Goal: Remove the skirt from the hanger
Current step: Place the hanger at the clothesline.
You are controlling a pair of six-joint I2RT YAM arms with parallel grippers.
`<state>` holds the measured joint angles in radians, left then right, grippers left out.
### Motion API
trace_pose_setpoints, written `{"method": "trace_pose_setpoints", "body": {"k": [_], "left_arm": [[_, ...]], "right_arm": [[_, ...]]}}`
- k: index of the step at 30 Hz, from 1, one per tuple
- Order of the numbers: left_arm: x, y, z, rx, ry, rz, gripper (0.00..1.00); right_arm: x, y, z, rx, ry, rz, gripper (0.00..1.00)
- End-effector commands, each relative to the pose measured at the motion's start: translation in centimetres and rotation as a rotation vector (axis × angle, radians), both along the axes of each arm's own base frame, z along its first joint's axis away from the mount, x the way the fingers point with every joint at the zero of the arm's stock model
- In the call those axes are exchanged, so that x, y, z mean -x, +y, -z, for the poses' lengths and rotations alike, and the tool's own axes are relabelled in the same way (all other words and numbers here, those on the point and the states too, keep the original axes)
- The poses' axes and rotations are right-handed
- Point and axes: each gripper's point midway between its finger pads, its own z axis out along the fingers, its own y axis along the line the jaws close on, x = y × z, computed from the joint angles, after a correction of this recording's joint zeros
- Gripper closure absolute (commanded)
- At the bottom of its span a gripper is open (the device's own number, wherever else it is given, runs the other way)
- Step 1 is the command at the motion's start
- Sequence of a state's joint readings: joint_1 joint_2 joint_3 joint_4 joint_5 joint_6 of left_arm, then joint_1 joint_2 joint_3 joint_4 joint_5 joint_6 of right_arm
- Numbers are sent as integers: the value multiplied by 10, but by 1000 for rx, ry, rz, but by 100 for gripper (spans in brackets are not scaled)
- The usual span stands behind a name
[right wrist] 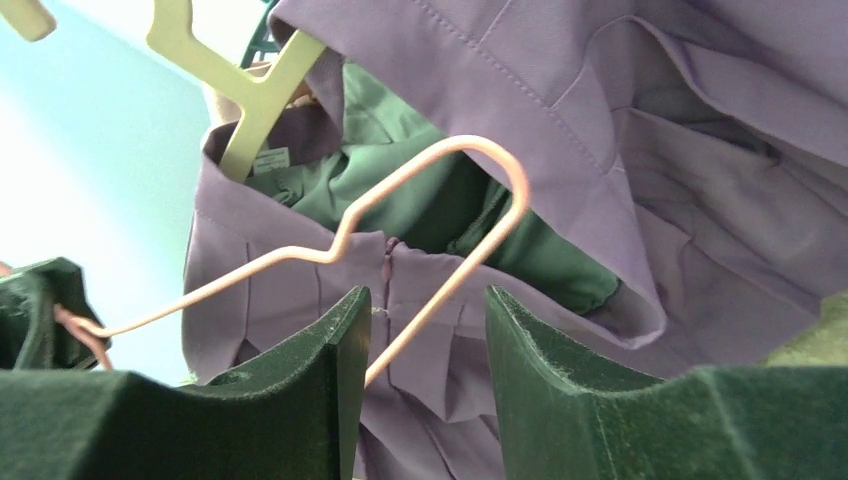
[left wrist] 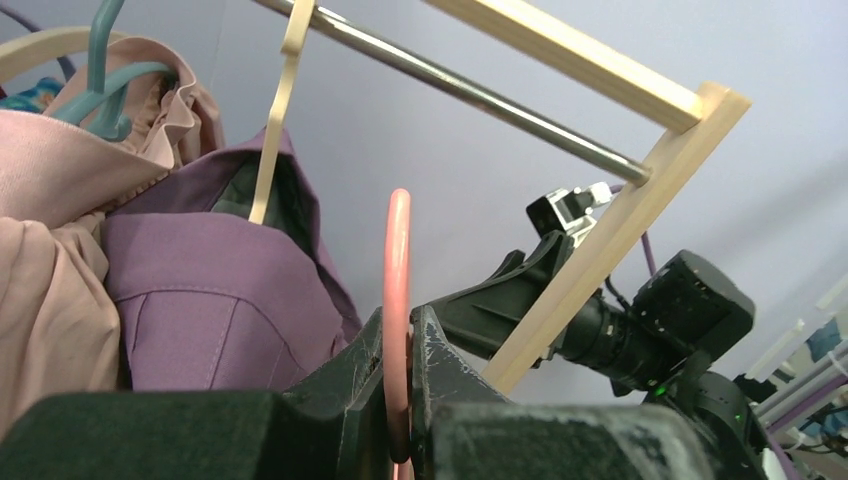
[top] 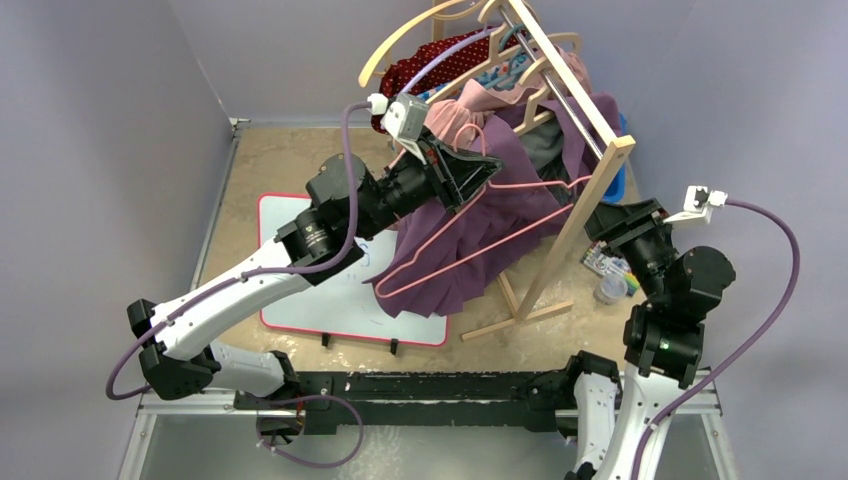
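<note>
An empty pink wire hanger (top: 480,245) is held tilted in front of the wooden rack. My left gripper (top: 478,172) is shut on the hanger's wire; the left wrist view shows the pink wire (left wrist: 397,260) pinched between the jaws of that gripper (left wrist: 398,350). My right gripper (top: 610,218) is open, low beside the rack's near post. In the right wrist view the hanger (right wrist: 440,160) slants between the open fingers of the right gripper (right wrist: 415,330), untouched, with the purple cloth (right wrist: 440,400) just behind.
A wooden clothes rack (top: 590,190) holds several garments, among them a purple and green one on a cream hanger (right wrist: 250,100) and a pink one (left wrist: 50,250). A whiteboard (top: 300,290) lies on the table. Small items (top: 605,270) sit right of the rack.
</note>
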<state>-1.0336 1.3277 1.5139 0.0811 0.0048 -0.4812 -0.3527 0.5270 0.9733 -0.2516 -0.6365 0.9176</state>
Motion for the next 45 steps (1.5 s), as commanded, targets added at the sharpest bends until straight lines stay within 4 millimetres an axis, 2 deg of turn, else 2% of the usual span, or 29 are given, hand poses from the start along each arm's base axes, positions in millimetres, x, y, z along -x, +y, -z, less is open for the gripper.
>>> {"method": "trace_pose_setpoints", "body": {"k": [1, 5, 19, 25, 29, 30, 31, 34, 38, 43, 45], "left_arm": [[18, 17, -56, 154, -63, 44, 100], [25, 16, -60, 184, -53, 87, 100], [35, 7, -55, 190, -39, 164, 100], [36, 5, -51, 181, -32, 174, 100], [36, 7, -48, 170, -30, 163, 100], [36, 8, -47, 165, -31, 160, 97], [35, 9, -46, 158, -33, 155, 89], [33, 15, -42, 147, -30, 123, 56], [31, 24, -41, 142, -36, 88, 29], [31, 39, -45, 146, -51, 45, 3], [31, 45, -45, 140, -57, 25, 0]], "right_arm": [[3, -8, -6, 30, -36, 66, 51], [-4, -5, -2, -5, -37, 30, 50], [-10, -1, -26, -152, -121, -14, 53], [-9, -6, -29, -190, -114, 27, 69], [-9, -5, -30, -232, -136, 7, 93], [-9, -4, -29, -241, -134, -1, 98], [-10, -3, -29, -247, -131, -8, 100], [-11, -3, -29, -249, -130, -13, 100], [-9, -3, -29, -251, -131, -12, 100], [-8, -1, -25, -263, -114, -18, 100], [-7, 0, -26, -275, -109, -25, 100]]}}
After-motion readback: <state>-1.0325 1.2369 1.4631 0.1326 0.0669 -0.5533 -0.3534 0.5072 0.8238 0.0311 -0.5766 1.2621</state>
